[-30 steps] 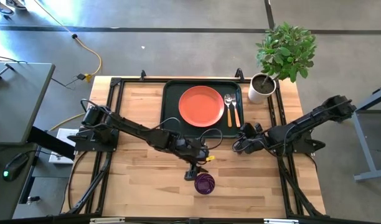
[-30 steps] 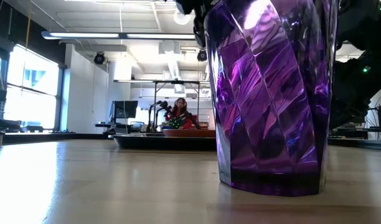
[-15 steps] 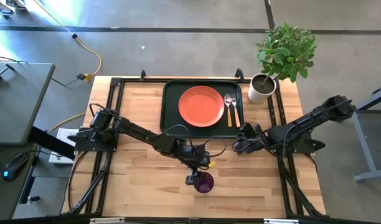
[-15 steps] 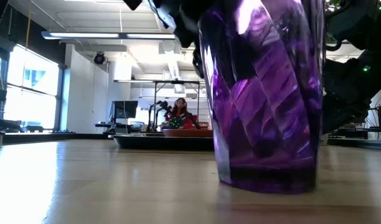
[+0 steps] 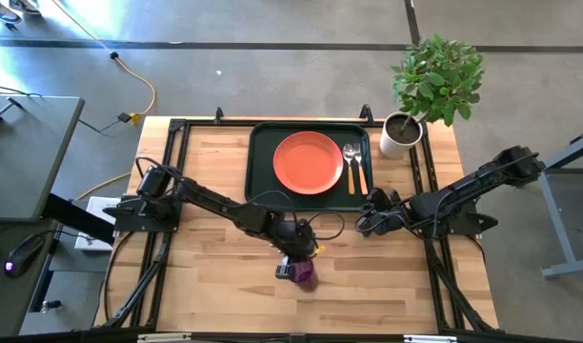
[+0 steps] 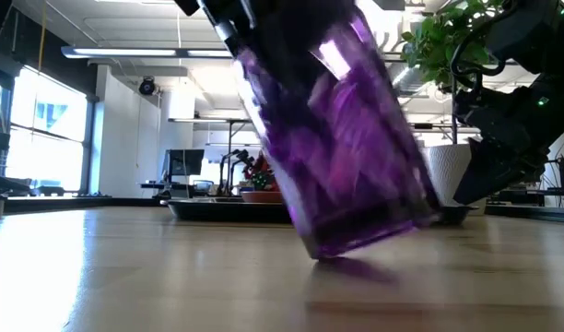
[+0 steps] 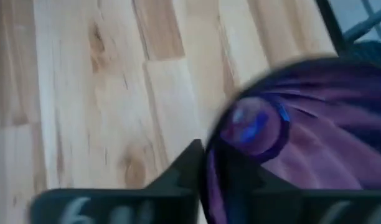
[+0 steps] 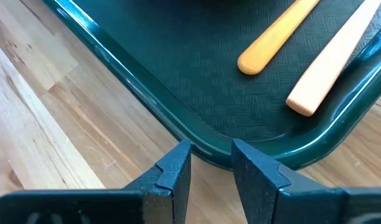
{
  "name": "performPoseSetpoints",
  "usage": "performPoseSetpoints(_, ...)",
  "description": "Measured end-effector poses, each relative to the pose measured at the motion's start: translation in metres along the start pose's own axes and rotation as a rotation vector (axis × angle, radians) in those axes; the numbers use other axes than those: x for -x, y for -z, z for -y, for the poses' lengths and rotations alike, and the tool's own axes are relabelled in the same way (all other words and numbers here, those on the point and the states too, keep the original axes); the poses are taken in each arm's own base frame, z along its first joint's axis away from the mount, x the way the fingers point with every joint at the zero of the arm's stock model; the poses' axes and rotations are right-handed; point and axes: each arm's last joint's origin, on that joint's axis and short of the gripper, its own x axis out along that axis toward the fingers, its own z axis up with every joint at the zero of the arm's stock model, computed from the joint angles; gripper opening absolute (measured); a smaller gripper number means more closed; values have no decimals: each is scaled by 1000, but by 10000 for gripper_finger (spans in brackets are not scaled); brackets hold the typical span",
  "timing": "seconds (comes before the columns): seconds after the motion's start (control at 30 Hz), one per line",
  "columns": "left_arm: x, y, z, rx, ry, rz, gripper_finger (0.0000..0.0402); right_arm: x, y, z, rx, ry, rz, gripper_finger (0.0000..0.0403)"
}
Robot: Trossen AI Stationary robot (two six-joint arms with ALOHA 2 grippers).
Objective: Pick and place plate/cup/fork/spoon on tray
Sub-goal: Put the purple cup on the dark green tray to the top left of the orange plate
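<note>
The dark purple cup (image 5: 307, 275) is near the table's front edge, tilted, its top leaning toward the table's left in the low view (image 6: 342, 157). My left gripper (image 5: 290, 268) is shut on it. The green tray (image 5: 258, 162) sits at the far middle and carries the orange-red plate (image 5: 308, 162), the spoon (image 5: 351, 170) and the fork (image 5: 361, 171). My right gripper (image 5: 365, 217) hovers open at the tray's near right corner (image 8: 197, 146), with nothing between its fingers (image 8: 210, 165). My left gripper holds the cup by its wall at the rim (image 7: 212, 180); one finger (image 7: 189, 165) is outside and the other appears to be inside. The fingers come from above, slanting from the table's left. The cup is tilted, its lower base edge (image 6: 321, 251) at or just above the table.
A potted plant in a white pot (image 5: 401, 135) stands at the table's far right corner. Bare wood lies left of the tray and along the near edge. The spoon's orange handle end (image 8: 259, 59) and the fork's pale handle end (image 8: 305, 99) lie just inside the tray rim by my right gripper.
My left gripper has come down toward the near edge onto the cup and shut on it. The cup, upright on the table before, has tipped with its top toward the table's left, and most of its base has lifted off the wood.
</note>
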Motion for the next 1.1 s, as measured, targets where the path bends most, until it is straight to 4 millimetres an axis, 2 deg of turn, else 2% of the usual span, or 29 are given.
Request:
performPoseSetpoints(0.07, 8, -1, -4, 22, -4, -3, 10, 0, 0, 0, -3, -4, 2, 107)
performPoseSetpoints(0.2, 35, -9, -16, 70, -5, 38, 20, 0, 0, -1, -6, -8, 4, 107)
performPoseSetpoints(0.33, 81, -13, -35, 113, -66, 59, 8, 0, -1, -1, -6, -10, 3, 107)
performPoseSetpoints(0.53, 168, 2, -88, 288, -430, 56, 10, 0, -1, -2, -2, -13, 7, 107)
performPoseSetpoints(0.67, 211, 19, -126, 459, -651, 81, 6, 0, -2, -2, 14, -11, 32, 107)
performPoseSetpoints(0.83, 233, 38, -172, 609, -772, 78, 5, 0, -5, -4, -3, -20, 74, 107)
performPoseSetpoints(1.1, 230, 72, -241, 771, -709, 4, 7, 0, -7, -6, -6, -36, 84, 107)
